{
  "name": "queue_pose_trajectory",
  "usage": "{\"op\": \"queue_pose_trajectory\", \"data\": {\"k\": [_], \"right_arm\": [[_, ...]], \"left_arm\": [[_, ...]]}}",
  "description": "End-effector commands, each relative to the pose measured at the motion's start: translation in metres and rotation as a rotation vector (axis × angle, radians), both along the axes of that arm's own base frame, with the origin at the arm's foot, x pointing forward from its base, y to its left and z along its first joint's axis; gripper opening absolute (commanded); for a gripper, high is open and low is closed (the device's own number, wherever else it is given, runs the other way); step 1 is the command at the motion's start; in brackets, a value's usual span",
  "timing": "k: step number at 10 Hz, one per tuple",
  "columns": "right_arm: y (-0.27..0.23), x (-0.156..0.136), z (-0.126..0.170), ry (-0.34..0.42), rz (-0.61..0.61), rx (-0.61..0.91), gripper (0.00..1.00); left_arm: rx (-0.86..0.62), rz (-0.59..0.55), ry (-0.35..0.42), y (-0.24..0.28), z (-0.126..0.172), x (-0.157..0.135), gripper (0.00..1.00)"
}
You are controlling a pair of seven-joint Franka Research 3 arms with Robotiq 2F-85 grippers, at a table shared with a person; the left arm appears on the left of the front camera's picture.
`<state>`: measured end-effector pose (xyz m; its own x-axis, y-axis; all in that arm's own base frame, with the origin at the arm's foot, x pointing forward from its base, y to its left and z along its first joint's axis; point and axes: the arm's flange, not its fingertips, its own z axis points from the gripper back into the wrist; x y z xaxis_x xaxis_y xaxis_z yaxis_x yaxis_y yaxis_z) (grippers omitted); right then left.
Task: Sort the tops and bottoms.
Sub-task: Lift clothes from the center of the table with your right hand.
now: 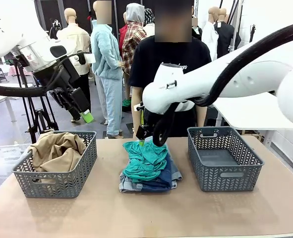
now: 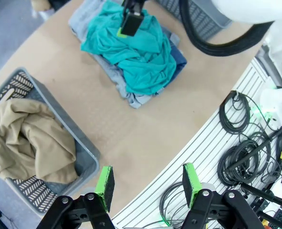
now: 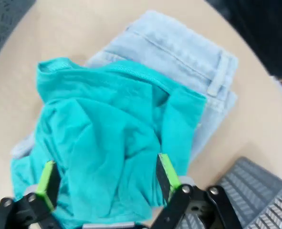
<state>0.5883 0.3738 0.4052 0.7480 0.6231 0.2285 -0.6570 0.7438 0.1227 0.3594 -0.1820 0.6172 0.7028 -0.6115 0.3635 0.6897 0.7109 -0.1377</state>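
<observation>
Tops: tan shirt (image 1: 57, 151) binned; teal shirt (image 1: 145, 159) under your right tool (image 3: 106, 164), jaws wide.
Bottoms: shorts (image 1: 156, 184) beneath it, unsorted.
Left tool (image 2: 146, 169): part-open, empty.

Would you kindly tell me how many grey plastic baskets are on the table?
2. One grey plastic basket sits at the robot's left end of the table, holding a crumpled tan-beige shirt. The other basket stands at the right end, beside the clothes pile.
</observation>
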Motion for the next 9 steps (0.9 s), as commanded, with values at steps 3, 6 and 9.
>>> {"op": "queue_pose_trajectory", "data": {"k": [3,6,9], "right_arm": [[0.023,0.024,-0.014,0.091,0.001,-0.064,1.00],[0.035,0.023,-0.028,0.157,0.033,-0.116,1.00],[0.039,0.020,-0.030,0.193,0.060,-0.164,0.63]], "left_arm": [[-0.007,-0.002,0.003,0.000,0.001,-0.001,0.75],[-0.007,-0.002,0.003,0.000,0.001,-0.001,0.75],[-0.007,-0.002,0.003,0.000,0.001,-0.001,0.75]]}}
